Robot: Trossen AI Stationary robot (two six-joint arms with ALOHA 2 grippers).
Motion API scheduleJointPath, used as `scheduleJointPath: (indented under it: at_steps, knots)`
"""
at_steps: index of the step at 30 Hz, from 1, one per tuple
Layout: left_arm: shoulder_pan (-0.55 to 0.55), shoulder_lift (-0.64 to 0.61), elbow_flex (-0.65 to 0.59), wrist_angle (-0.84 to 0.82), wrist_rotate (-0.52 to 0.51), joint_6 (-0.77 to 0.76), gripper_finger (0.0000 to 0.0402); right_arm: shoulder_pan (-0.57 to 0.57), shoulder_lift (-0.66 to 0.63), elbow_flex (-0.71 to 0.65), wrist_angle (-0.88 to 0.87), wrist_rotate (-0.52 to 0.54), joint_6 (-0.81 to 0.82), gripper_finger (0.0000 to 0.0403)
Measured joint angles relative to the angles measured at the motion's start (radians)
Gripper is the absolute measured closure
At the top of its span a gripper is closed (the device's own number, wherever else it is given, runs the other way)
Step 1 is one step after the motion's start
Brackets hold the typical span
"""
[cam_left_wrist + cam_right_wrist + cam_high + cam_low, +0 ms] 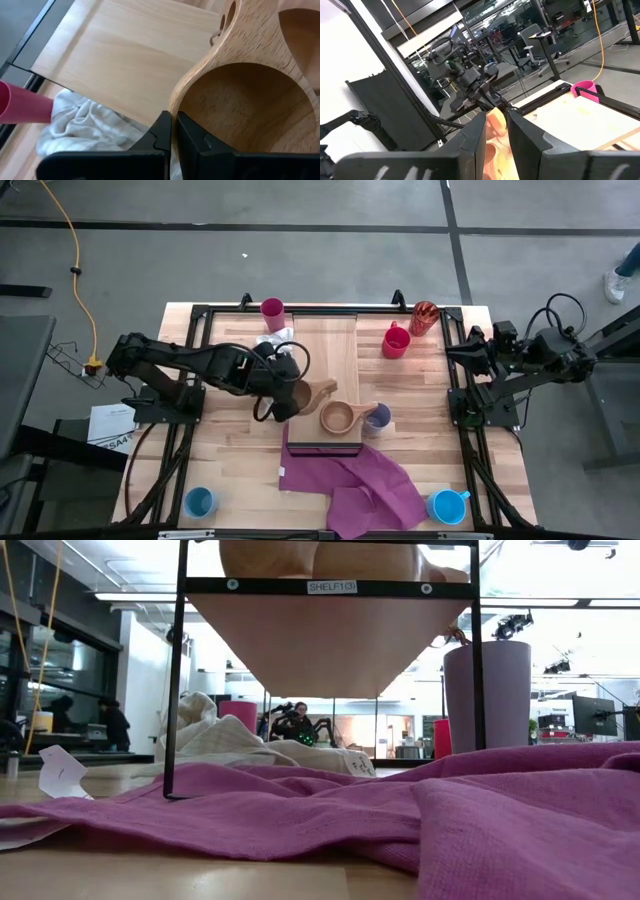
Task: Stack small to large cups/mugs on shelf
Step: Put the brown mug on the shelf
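Left gripper (290,393) holds a tan wooden cup (305,395) over the shelf (320,345).

The left jaws are pressed together on the cup's rim wall, as the left wrist view shows; this rim pinch probably keeps the bowl upright for placement. A second wooden cup (338,417) sits on the shelf beside it, next to a lavender tumbler (378,417). Both wooden cups appear empty. The right gripper (455,356) waits at the table's right edge, jaws slightly spread and holding nothing.

Wooden table (240,470), shelf (325,350), purple cloth (360,480), blue mugs (200,502)
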Motion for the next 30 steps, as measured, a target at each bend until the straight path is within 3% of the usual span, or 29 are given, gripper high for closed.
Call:
scheduleJointPath:
  at_steps: [30]
  knots:
    - [0.001, 0.062, -0.001, -0.048, 0.134, -0.038, 0.0401, 0.0, 0.0, 0.0, -0.01, 0.001, -0.004, 0.033]
